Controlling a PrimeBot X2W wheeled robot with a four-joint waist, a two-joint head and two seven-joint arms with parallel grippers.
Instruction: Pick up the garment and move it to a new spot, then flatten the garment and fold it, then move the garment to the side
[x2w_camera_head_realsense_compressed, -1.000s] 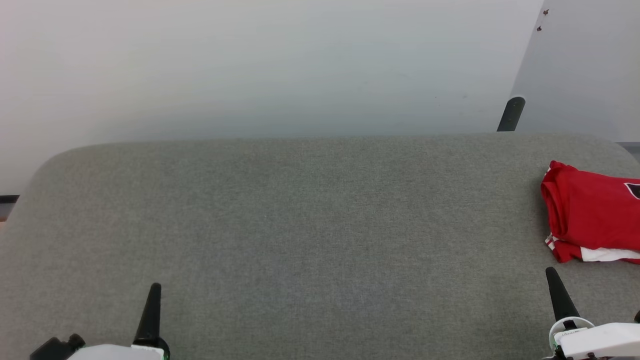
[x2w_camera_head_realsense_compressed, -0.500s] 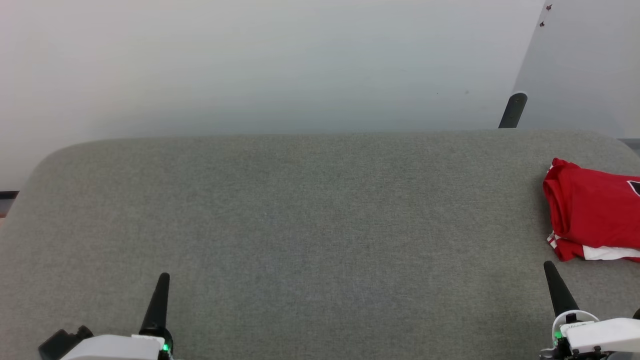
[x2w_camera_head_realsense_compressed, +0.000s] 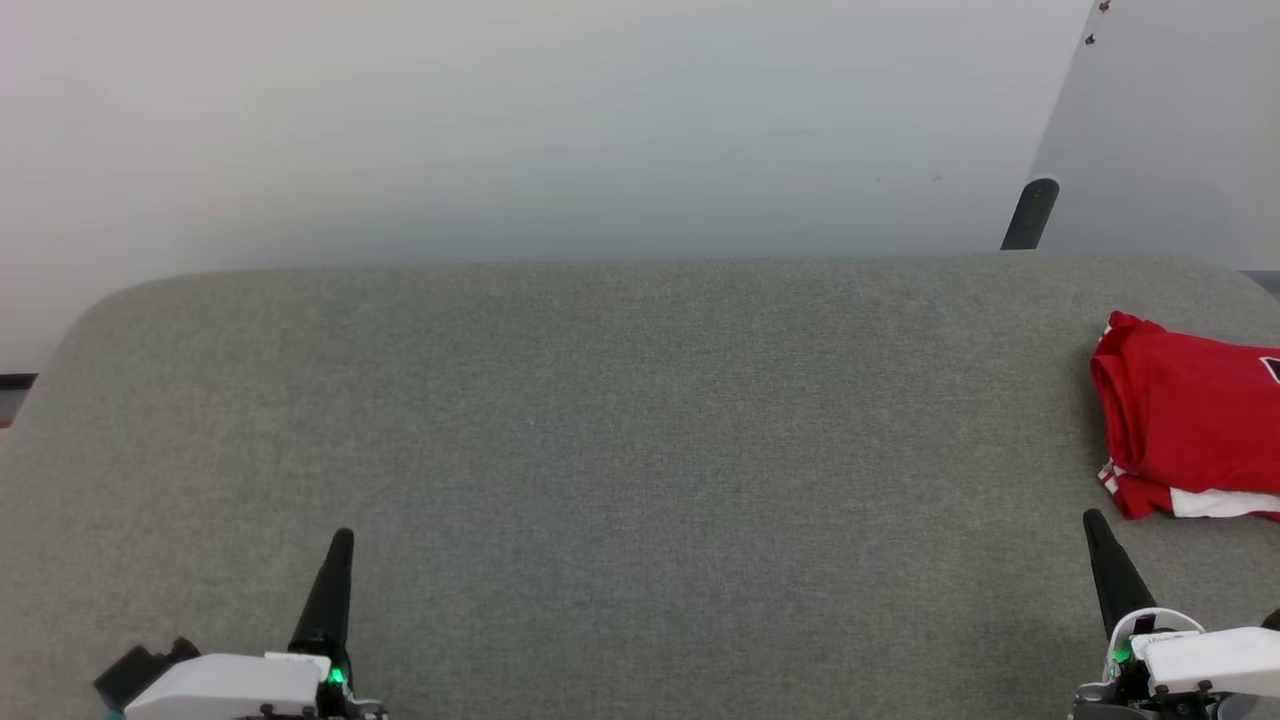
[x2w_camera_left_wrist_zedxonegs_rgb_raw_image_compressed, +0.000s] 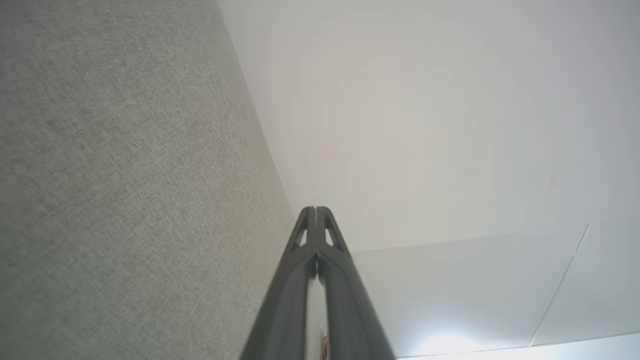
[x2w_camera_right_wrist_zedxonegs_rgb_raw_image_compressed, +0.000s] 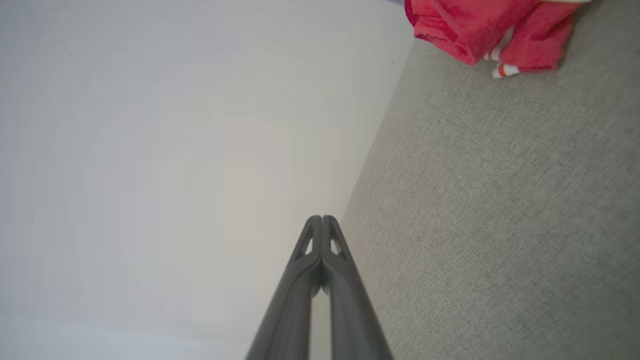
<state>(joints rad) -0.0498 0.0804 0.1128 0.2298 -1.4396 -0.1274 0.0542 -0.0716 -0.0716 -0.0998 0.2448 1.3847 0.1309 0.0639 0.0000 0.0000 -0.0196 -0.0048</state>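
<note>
Garment (x2w_camera_head_realsense_compressed: 1190, 420) lies folded just beyond the closed right tool (x2w_camera_head_realsense_compressed: 1093, 521), not touching.

Matt woven grey upholstery (x2w_camera_head_realsense_compressed: 600, 420); soft red cloth garment (x2w_camera_head_realsense_compressed: 1190, 420)

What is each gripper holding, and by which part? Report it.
Nothing is held. The left gripper and the right gripper are both shut on nothing; the garment lies apart on the grey cushion.

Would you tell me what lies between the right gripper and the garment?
Just bare grey upholstery separates the right gripper from the garment, per the head view.
</note>
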